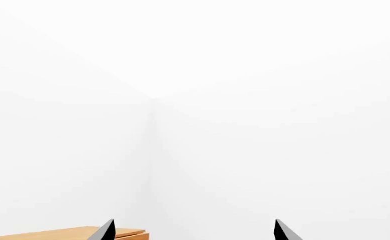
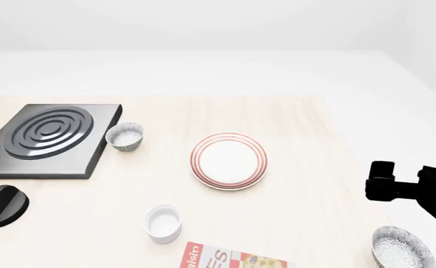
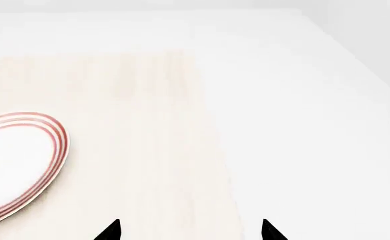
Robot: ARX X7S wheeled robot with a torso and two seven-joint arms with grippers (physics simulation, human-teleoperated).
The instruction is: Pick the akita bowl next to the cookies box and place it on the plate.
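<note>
Two speckled akita bowls show in the head view. One (image 2: 403, 247) stands at the table's front right corner, on the same side as the cookies box (image 2: 233, 259), whose red-and-white face is cut off by the bottom edge. The other (image 2: 124, 135) sits beside the stove. The red-ringed plate (image 2: 228, 160) lies mid-table and also shows as the plate (image 3: 15, 167) in the right wrist view. My right arm (image 2: 412, 187) hovers just above and behind the front-right bowl. The right gripper (image 3: 191, 230) is open and empty over the table's right edge. The left gripper (image 1: 195, 230) is open, facing a white wall.
A black ringed stove plate (image 2: 50, 139) fills the left of the table. A plain white cup (image 2: 162, 223) stands near the cookies box. A black rounded knob of the stove is at the front left. A wooden corner (image 1: 68, 234) shows below the left gripper.
</note>
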